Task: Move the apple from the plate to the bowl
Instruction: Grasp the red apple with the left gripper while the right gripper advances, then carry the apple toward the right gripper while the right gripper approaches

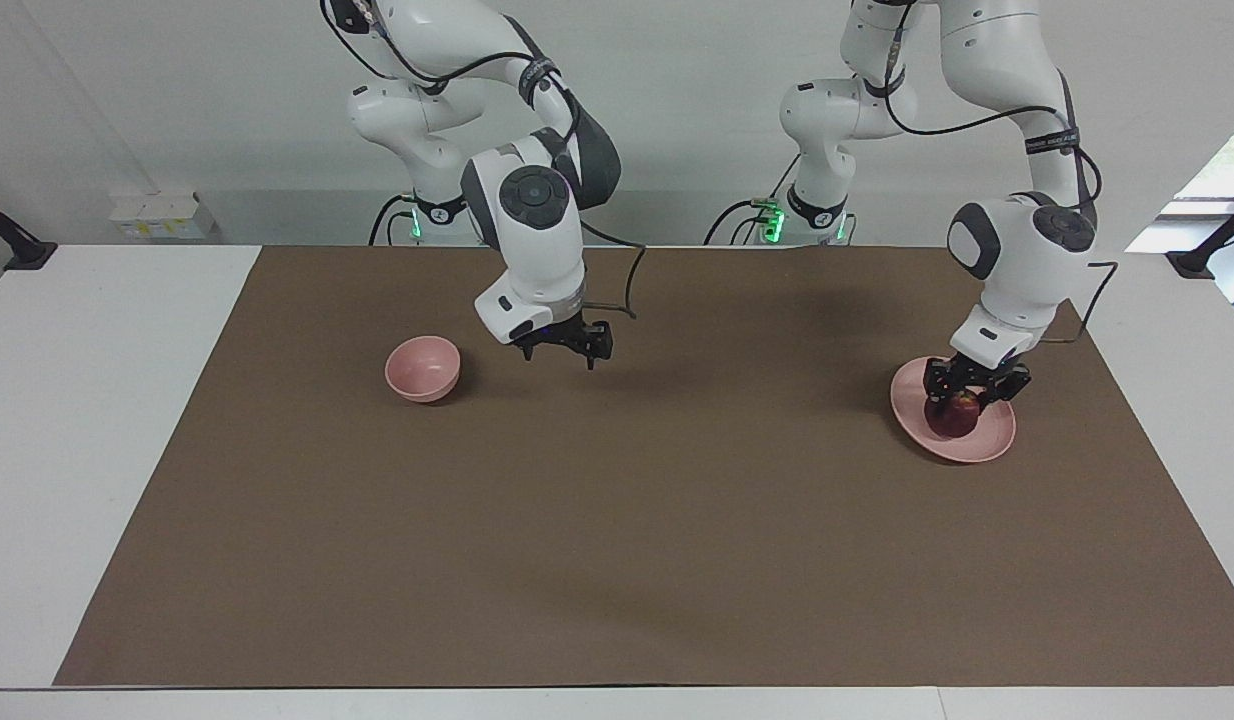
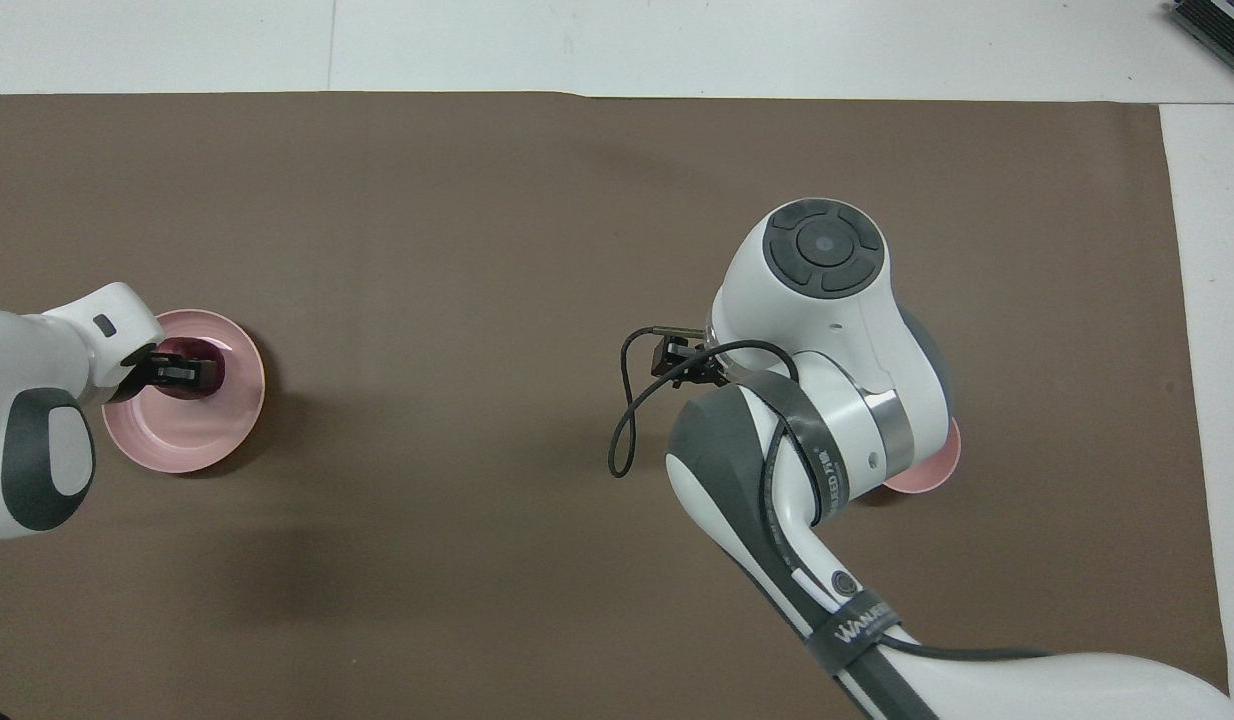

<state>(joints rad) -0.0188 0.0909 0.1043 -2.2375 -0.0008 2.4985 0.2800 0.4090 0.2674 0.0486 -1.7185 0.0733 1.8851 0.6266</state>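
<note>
The dark red apple sits on the pale pink plate at the left arm's end of the table. My left gripper is down on the plate, open, with a finger on each side of the apple. In the overhead view the left gripper covers most of the apple on the plate. The small pink bowl stands empty toward the right arm's end. My right gripper is open and empty, well above the mat beside the bowl, toward the table's middle.
A brown mat covers the table, with bare white tabletop at both ends. In the overhead view my right arm hides most of the bowl.
</note>
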